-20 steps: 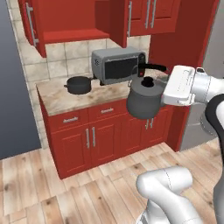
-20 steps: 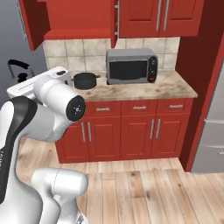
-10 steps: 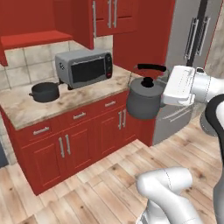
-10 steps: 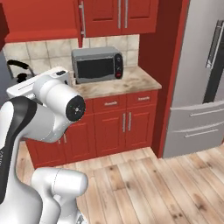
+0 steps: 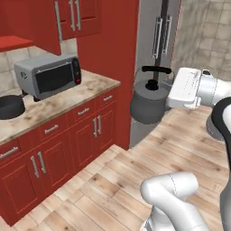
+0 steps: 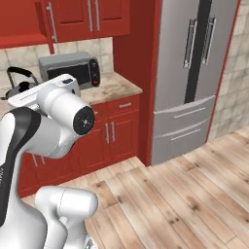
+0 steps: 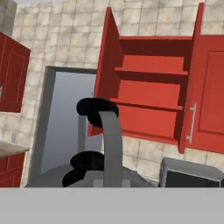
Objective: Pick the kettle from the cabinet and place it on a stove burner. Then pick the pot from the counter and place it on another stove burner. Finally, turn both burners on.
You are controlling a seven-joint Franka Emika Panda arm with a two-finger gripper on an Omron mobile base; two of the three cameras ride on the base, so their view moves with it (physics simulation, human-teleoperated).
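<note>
The dark grey kettle (image 5: 148, 103) hangs in mid-air in front of the fridge, with my gripper (image 5: 170, 82) shut on its black arched handle (image 5: 156, 69). From the right base, the kettle (image 6: 19, 87) peeks out behind my arm. The hand view looks across at its lid knob (image 7: 89, 162) and handle. The black pot (image 5: 9, 106) sits at the left on the marbled counter (image 5: 85, 88). The open red cabinet (image 7: 148, 94) with its shelves stands above the counter. The stove burners are out of view.
A grey microwave (image 5: 47, 74) stands on the counter beside the pot. A tall red panel and a steel fridge (image 6: 192, 73) rise to the right of the counter. Wooden floor (image 6: 194, 194) spreads in front of the fridge. Red base cabinets (image 5: 67, 135) run under the counter.
The base has turned, so the counter, microwave and pot slide left in both base views and the fridge comes in. The kettle stays held in the same place relative to my arm.
</note>
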